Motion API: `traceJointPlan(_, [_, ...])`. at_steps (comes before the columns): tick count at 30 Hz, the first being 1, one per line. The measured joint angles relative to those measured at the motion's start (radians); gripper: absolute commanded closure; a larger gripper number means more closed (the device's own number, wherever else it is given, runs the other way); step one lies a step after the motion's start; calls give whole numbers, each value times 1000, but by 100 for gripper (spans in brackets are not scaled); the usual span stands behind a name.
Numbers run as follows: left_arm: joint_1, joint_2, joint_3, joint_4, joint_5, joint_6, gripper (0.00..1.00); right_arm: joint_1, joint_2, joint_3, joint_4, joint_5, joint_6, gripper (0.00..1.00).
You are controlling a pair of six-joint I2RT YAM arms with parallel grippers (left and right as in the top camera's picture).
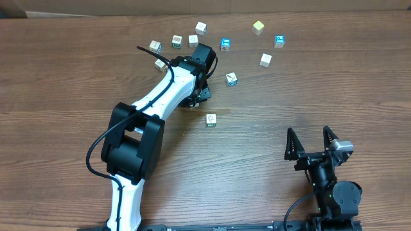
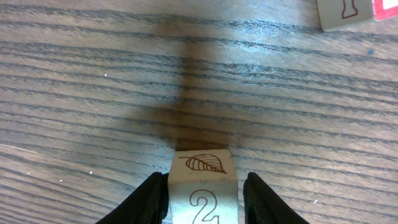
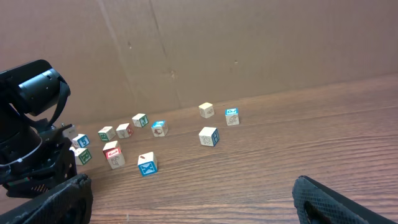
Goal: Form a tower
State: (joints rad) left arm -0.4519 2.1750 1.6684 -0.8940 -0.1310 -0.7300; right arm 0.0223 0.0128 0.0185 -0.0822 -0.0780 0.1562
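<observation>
Zero cubes stacked, no tower yet. Left gripper (image 2: 205, 178) pinches a pale wooden cube with leaf and "2" prints (image 2: 203, 164) — likely base, the lone green-print wooden cube (image 1: 211, 120), sits just lower right of it in the overhead frame. Right gripper (image 1: 307, 131) gapes wide, empty.

We see a brown wood-grain table (image 1: 70, 70); small printed cubes (image 1: 201, 27) lie scattered over its far part, a lone cube (image 1: 211, 120) nearer the middle.

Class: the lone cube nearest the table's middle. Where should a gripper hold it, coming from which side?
Hold the lone cube by two opposite side faces, coming down from above: it sits flat, well apart from the other cubes, leaving room for both fingers.
</observation>
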Motion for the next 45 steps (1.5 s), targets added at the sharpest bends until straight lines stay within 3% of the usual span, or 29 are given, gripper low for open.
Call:
traceJointPlan(12, [0,0,0,-2,0,0,69,0,0,0,0,0,0,0])
traceJointPlan(27, [-7,-47,68,-141,0,7,69,0,0,0,0,0,0,0])
traceJointPlan(45, [-171,-120,44,-203,35,60,67,0,0,0,0,0,0,0])
